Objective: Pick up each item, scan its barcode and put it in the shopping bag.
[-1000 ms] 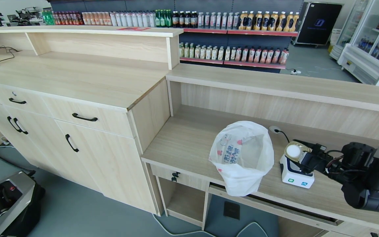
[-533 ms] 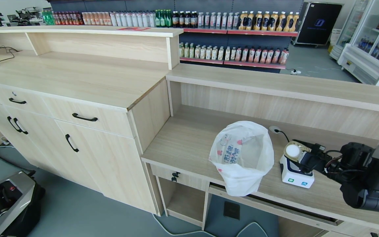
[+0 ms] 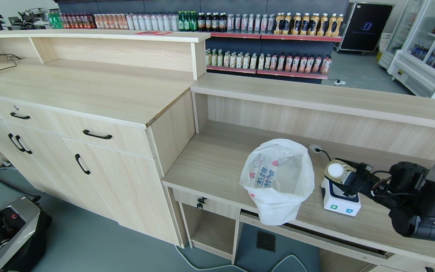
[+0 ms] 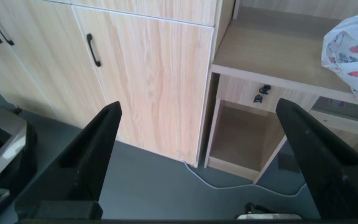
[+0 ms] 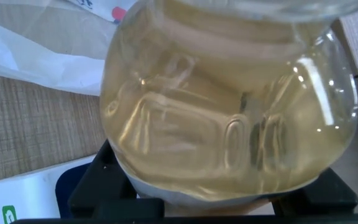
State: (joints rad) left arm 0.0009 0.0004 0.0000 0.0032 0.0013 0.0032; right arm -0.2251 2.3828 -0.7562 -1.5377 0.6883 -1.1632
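The right gripper [image 3: 347, 177] is pinching a bottle [image 3: 336, 171] just above the scanner [image 3: 340, 204]; the left gripper [image 4: 197, 124] is hanging with fingers spread wide

I see even, bright indoor light from overhead, soft shadows under the counter [image 3: 217, 158]; head view bows straight edges near its borders; glints on the bottle [image 5: 303, 68] in right wrist view

Rows of bottled drinks [image 3: 266, 61] line red-edged shelves [image 3: 274, 36] at twelve o'clock, with a glass-door fridge [image 3: 425, 45] at two. A pale wooden counter [image 3: 89, 90] with black-handled cabinet doors [image 3: 127, 185] spans nine o'clock. A dark machine [image 3: 6, 230] sits on the grey floor [image 3: 89, 241] at seven.
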